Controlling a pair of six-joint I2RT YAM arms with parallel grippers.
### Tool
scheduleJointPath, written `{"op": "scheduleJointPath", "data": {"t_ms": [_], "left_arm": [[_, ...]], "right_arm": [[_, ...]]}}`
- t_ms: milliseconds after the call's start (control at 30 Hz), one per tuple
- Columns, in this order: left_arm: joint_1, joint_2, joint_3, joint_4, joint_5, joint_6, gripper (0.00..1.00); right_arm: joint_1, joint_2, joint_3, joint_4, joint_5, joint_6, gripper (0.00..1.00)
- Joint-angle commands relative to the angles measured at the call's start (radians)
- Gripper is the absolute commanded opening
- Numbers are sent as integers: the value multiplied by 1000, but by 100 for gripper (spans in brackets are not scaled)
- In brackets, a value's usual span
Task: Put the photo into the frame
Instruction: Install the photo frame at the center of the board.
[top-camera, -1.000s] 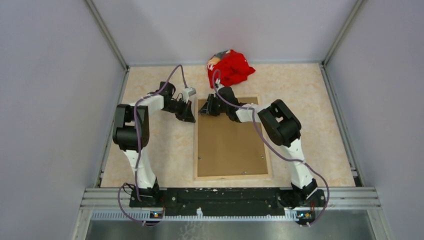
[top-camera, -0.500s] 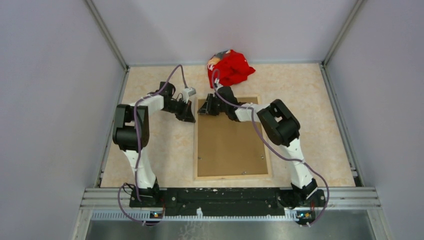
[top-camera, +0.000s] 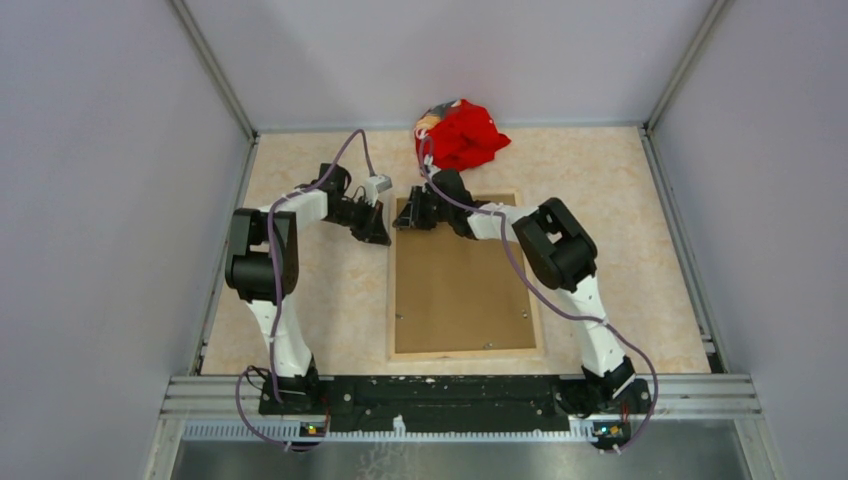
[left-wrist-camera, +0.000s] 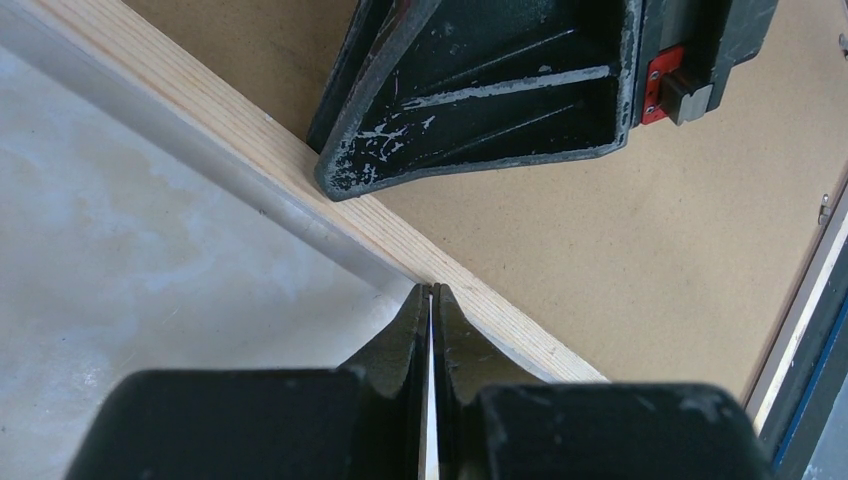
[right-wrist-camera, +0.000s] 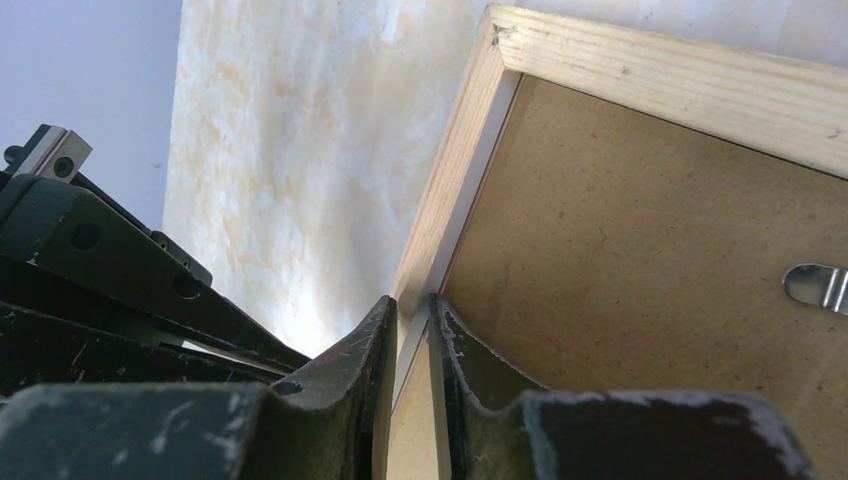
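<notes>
The large rectangular picture frame of pale wood (top-camera: 465, 352) lies back upward at the centre of the top view, on the mottled beige table (top-camera: 340, 300); a plain brown fibreboard backing board (top-camera: 460, 280) fills its recess, and a small bright metal clip (right-wrist-camera: 818, 285) shows at the right edge of the right wrist view. The photo is visible in no view; whether it lies beneath the backing board cannot be told. The right gripper (right-wrist-camera: 415, 312) sits at the upper left corner of the frame, its jaws drawn to a narrow gap at the inner edge of the left wooden rail, not clamping it; the left gripper (left-wrist-camera: 431, 296) stands just outside the same rail, jaws pressed fully together on nothing, tips at the wood. A crumpled red cloth (top-camera: 462, 137) lies beyond the frame's far edge. Judgement: the board is seated, so either the task is near its end or the board must come out for the photo to go in; the pictures do not settle which.
</notes>
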Motion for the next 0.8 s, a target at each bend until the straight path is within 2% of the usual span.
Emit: {"op": "scheduleJointPath", "data": {"t_ms": [0, 167, 233, 333, 533, 767], "left_arm": [[-15, -15, -23, -16, -19, 32, 6], [-5, -28, -14, -41, -18, 43, 7], [5, -33, -4, -56, -13, 51, 8], [19, -42, 14, -72, -11, 57, 11], [20, -54, 8, -66, 20, 46, 31], [10, -37, -20, -54, 38, 46, 33]], "right_arm": [[-13, 3, 57, -43, -14, -36, 19], [-50, -48, 114, -87, 2, -60, 27], [-70, -82, 111, -108, 23, -72, 34], [-99, -143, 64, -134, 62, -83, 39], [-162, -247, -70, -178, 188, -107, 41], [-194, -224, -110, -161, 166, -106, 40]]}}
